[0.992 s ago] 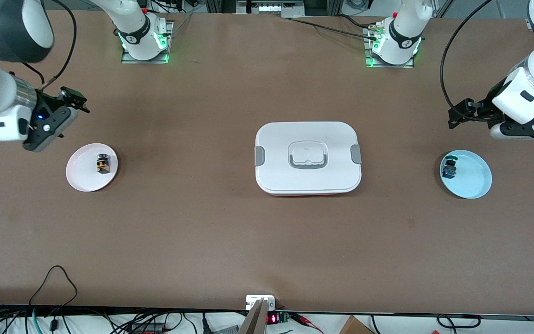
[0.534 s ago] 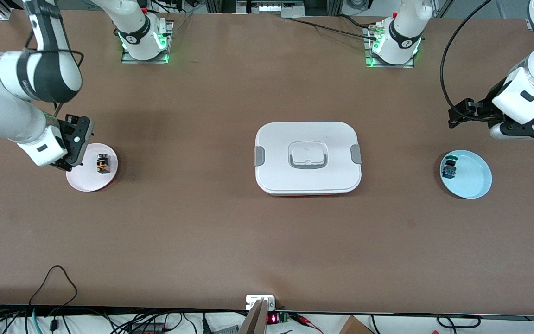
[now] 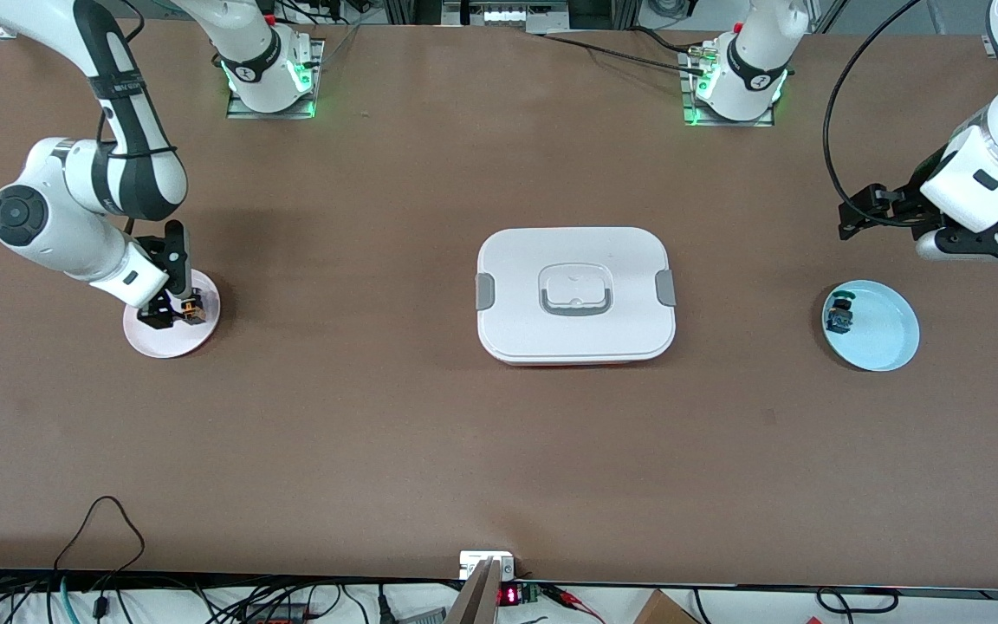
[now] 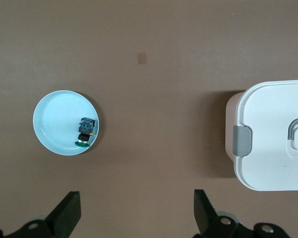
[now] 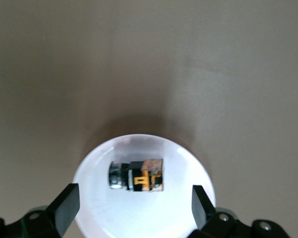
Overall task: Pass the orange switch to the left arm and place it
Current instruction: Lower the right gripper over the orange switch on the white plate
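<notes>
Your right gripper (image 3: pixel 171 314) is low over the pink plate (image 3: pixel 152 340) at the right arm's end, fingers (image 5: pixel 66 205) spread wide on either side of the orange switch (image 5: pixel 137 175), not touching. Your left gripper (image 4: pixel 136 210) waits wide open over bare table near the blue plate (image 3: pixel 884 342). The box (image 3: pixel 575 293) sits mid-table, well apart from both plates, with open tabletop all round it.

Box (image 3: pixel 575 295) blocks mid-table; bare table (image 3: pixel 378 433) around it.
</notes>
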Robot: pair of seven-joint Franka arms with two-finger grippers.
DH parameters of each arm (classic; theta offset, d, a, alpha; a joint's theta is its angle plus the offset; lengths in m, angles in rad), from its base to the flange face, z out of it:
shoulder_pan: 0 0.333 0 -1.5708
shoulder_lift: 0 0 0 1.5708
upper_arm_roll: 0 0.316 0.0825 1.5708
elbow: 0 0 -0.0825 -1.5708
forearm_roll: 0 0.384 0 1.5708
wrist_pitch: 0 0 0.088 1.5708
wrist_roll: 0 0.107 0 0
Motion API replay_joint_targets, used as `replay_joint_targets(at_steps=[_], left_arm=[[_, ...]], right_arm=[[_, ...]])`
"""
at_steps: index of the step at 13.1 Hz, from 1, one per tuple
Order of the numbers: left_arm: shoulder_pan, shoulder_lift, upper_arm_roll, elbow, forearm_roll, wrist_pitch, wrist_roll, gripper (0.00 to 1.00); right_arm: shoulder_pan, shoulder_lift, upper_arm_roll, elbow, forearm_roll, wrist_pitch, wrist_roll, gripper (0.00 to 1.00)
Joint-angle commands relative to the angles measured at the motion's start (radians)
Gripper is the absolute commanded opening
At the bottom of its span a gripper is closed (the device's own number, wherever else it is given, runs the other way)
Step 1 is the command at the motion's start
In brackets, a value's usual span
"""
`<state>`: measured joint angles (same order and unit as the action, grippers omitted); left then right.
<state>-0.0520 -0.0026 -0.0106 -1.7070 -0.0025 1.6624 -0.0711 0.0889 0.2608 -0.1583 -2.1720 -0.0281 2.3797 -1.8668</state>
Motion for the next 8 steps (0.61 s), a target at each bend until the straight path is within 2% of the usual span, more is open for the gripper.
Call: replay_joint_targets(at_steps=[1, 8], left_arm=[[0.004, 0.016, 0.004, 0.03, -0.011, -0.024, 0.019, 1.0], [0.004, 0.016, 0.004, 0.03, -0.011, -0.026, 0.019, 1.0]], right_arm=[[-0.015, 0.035, 0.008, -0.005, -0.006, 0.064, -0.107, 1.0], [-0.044, 0.089, 0.01, -0.017, 0.0, 0.108, -0.163, 1.0]])
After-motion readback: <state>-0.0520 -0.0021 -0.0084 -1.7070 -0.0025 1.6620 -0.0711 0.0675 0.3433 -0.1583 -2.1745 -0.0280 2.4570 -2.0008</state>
